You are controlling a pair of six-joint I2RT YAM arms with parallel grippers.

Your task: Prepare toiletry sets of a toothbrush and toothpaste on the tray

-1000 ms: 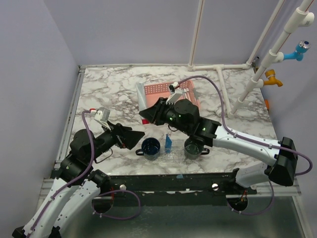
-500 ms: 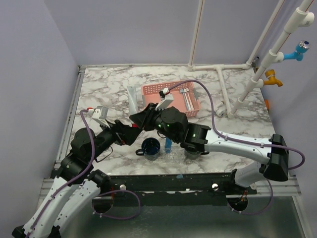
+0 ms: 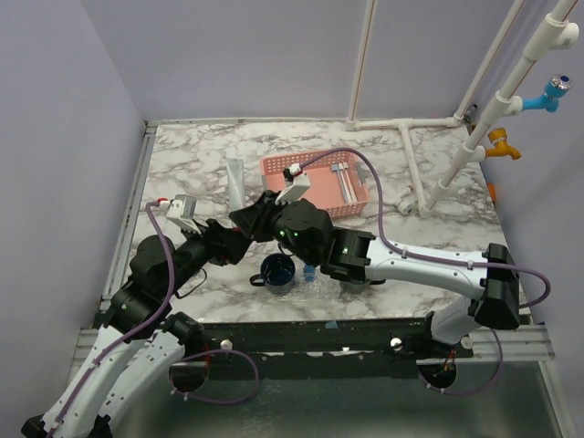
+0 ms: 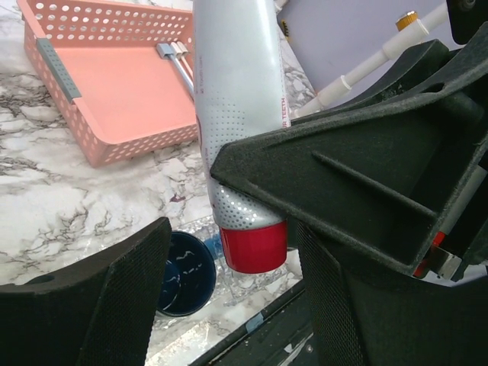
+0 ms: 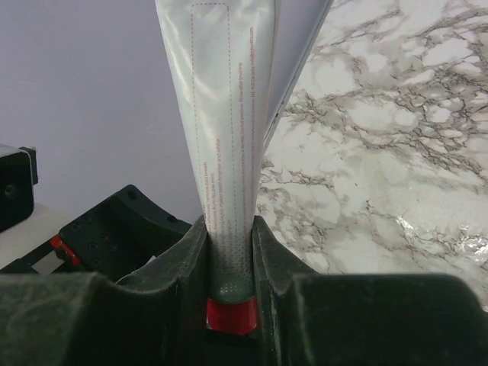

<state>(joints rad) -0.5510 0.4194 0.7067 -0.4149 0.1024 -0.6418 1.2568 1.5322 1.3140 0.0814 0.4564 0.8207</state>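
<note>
Marble-patterned bench (image 3: 182, 164) bounded by a metal rim on the left and far sides, with white plastic pipes (image 3: 414, 166) rising at the right rear. Bare marble left of the basket and along the right side. Crowded only at the near middle, where both arms meet.

Right hand (image 3: 246, 217) stretched across to the left, clamped on a white toothpaste tube with a red cap (image 4: 236, 114), cap end toward the left hand (image 3: 234, 244). Left hand's fingers apart, one on either side of the cap.

Pink lattice plastic basket (image 4: 114, 91) beyond the hands, holding pale slim handles (image 4: 177, 59) at one end. Clear plastic tray (image 3: 321, 290) by the near edge, carrying two mugs: one navy mug (image 3: 277, 270) and one dark green mug (image 3: 358, 279), the latter largely hidden under the right arm. One small blue tube (image 3: 309, 272) between them.
</note>
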